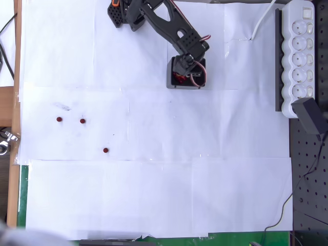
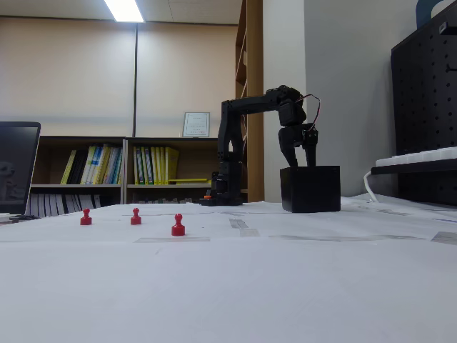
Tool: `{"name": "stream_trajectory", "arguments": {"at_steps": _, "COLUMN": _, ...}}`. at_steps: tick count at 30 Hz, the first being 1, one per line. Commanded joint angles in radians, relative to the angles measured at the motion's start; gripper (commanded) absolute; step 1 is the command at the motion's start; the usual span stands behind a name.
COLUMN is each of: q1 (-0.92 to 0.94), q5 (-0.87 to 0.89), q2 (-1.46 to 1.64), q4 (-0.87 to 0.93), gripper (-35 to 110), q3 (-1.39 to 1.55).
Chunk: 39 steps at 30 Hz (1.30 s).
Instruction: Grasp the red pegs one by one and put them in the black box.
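Three red pegs stand on the white paper at the left: one, a second beside it, and a third nearer the front. The black box sits at the back middle, with something red showing inside it in the overhead view. My gripper hangs straight down over the box, its tips at the rim. In the fixed view the two fingers stand apart with a gap and nothing visible between them.
A white power strip lies along the right edge, with a black adapter plug at its near end and a black pegboard beyond. The arm's base sits at the back. White paper covers the table.
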Motion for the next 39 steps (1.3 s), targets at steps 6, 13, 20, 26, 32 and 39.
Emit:
{"name": "stream_trajectory", "arguments": {"at_steps": 6, "q1": 0.023, "q5": -0.018, "q2": -0.135, "q4": 0.006, "gripper": 16, "q3": 0.017}}
{"name": "stream_trajectory", "arguments": {"at_steps": 13, "q1": 0.276, "q5": 0.130, "q2": -0.460, "q4": 0.078, "gripper": 15, "q3": 0.112}}
{"name": "stream_trajectory", "arguments": {"at_steps": 20, "q1": 0.704, "q5": 0.486, "q2": -0.577, "q4": -0.436, "gripper": 15, "q3": -0.512}}
{"name": "stream_trajectory", "arguments": {"at_steps": 26, "q1": 0.954, "q5": 0.713, "q2": -0.486, "q4": -0.966, "gripper": 15, "q3": -0.879}}
{"name": "stream_trajectory", "arguments": {"at_steps": 32, "q1": 1.074, "q5": 0.756, "q2": -0.264, "q4": -1.476, "gripper": 15, "q3": -1.012}}
{"name": "stream_trajectory", "arguments": {"at_steps": 39, "q1": 1.120, "q5": 0.762, "q2": -0.008, "q4": -1.658, "gripper": 15, "q3": -0.910}}
